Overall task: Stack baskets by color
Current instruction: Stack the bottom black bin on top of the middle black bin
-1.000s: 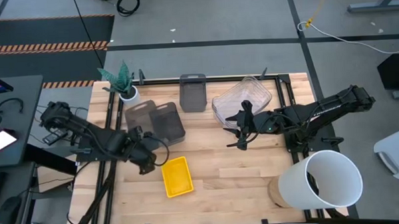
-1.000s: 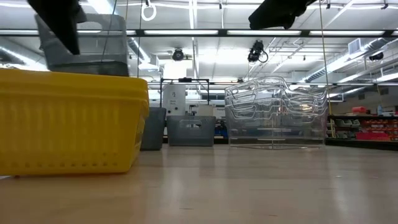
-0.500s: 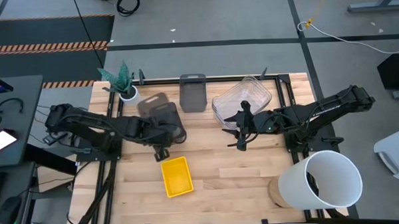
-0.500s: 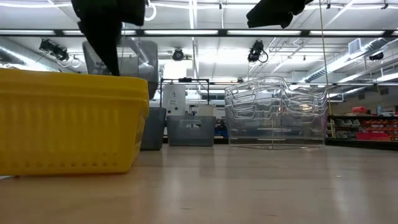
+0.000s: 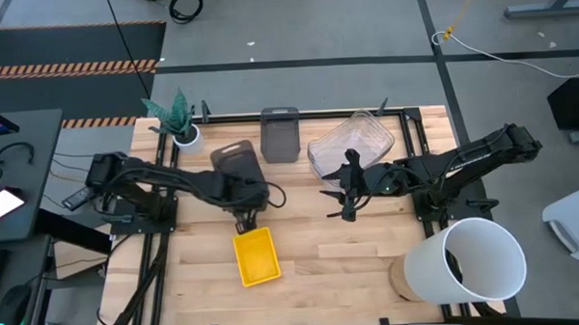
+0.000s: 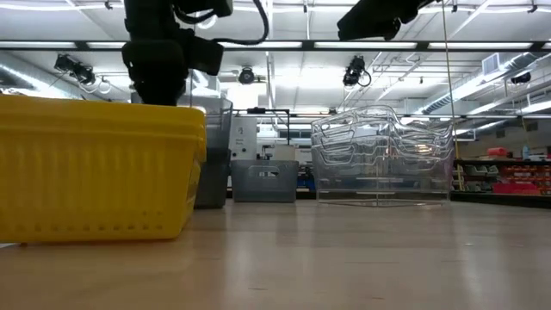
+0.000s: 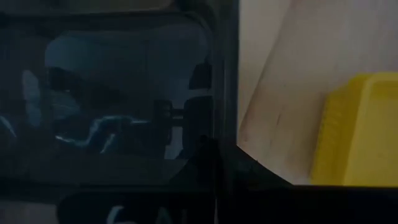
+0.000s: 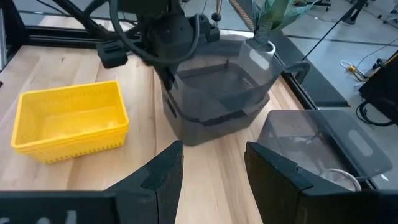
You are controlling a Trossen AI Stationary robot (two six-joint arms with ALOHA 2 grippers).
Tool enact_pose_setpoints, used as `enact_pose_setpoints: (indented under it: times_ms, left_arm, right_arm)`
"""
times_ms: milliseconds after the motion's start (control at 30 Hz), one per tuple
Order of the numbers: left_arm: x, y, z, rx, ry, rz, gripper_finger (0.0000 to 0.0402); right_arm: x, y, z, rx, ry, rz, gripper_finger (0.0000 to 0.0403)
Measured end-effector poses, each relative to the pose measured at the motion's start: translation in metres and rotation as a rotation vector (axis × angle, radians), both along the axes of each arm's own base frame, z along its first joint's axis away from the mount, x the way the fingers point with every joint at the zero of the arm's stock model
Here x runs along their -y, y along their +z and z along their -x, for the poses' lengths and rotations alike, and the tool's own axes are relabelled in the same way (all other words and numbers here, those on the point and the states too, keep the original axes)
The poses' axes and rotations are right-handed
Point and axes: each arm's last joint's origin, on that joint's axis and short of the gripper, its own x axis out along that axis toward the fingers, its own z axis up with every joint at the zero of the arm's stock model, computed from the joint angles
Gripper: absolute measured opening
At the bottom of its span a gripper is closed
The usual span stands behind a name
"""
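My left gripper (image 5: 245, 220) is shut on a dark grey basket (image 8: 221, 78) that is nested over a second grey basket (image 8: 214, 121) at mid table. A third grey basket (image 5: 280, 134) stands at the far edge. One yellow basket (image 5: 256, 256) rests on its base just nearer than my left gripper. A stack of clear baskets (image 5: 352, 143) stands at the far right. My right gripper (image 8: 211, 149) hovers open beside the clear stack and above the table, with nothing between its fingers. My left gripper holds the upper grey basket by the rim of its near short end (image 8: 173, 93). The fingers (image 8: 166, 76) come steeply from above. The basket sits slightly tilted in the lower grey basket. I cannot tell whether it rests fully on it.
A small plant pot (image 5: 184, 135) stands at the far left corner and a big white bucket (image 5: 472, 262) at the near right. Bare wood (image 5: 341, 257) lies between the yellow basket and the bucket.
My left gripper has carried the grey basket from the table's left toward its middle and down. The basket, which hung beside the second grey basket, now sits over it. My right gripper has kept still.
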Motion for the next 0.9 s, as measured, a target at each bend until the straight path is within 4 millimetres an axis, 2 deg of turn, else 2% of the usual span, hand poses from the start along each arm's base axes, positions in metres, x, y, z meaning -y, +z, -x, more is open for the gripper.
enact_pose_setpoints:
  times_ms: [233, 533, 667, 900]
  left_arm:
    - [0.0022, -0.0084, -0.0055, -0.024, -0.008, 0.059, 0.0007]
    - [0.0041, -0.0102, -0.0073, -0.014, 0.011, 0.120, 0.0048]
    - [0.0043, -0.0106, -0.0077, -0.010, 0.017, 0.121, 0.0080]
    - [0.0048, -0.0106, -0.0072, -0.014, 0.019, 0.125, 0.0160]
  right_arm:
    - [0.0000, 0.0001, 0.0001, 0.000, 0.002, 0.004, 0.0177]
    - [0.0000, 0.0002, 0.0000, 0.000, 0.002, 0.005, 0.0177]
    - [-0.0001, 0.0002, 0.0000, 0.001, 0.002, 0.004, 0.0177]
    - [-0.0001, 0.0004, 0.0000, 0.003, 0.003, 0.003, 0.0177]
